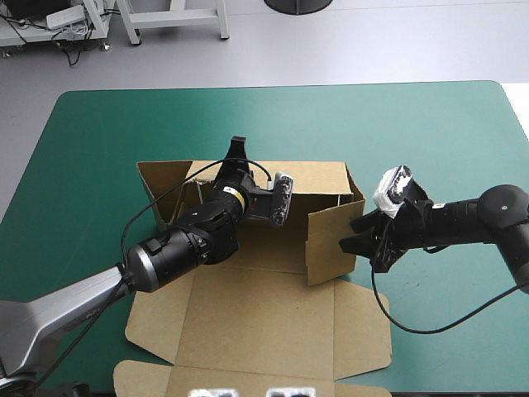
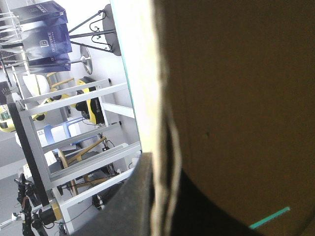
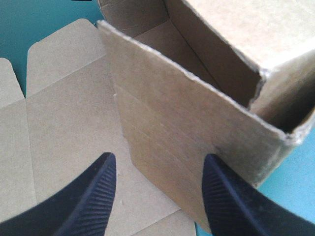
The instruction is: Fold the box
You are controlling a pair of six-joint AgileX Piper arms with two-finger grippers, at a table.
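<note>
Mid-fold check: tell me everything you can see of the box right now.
The box is a cut sheet of plain brown corrugated board, partly folded, on the table. Its far wall and two side walls stand up as an open tray; the lid panel and flaps lie flat toward the near edge. The left gripper is shut on the far wall. The right gripper, open, is at the right side wall; contact there is unclear.

No writing, label, brand mark or number can be read anywhere on the plain brown box (image 1: 264,322) or the teal-green surface (image 1: 413,132).
</note>
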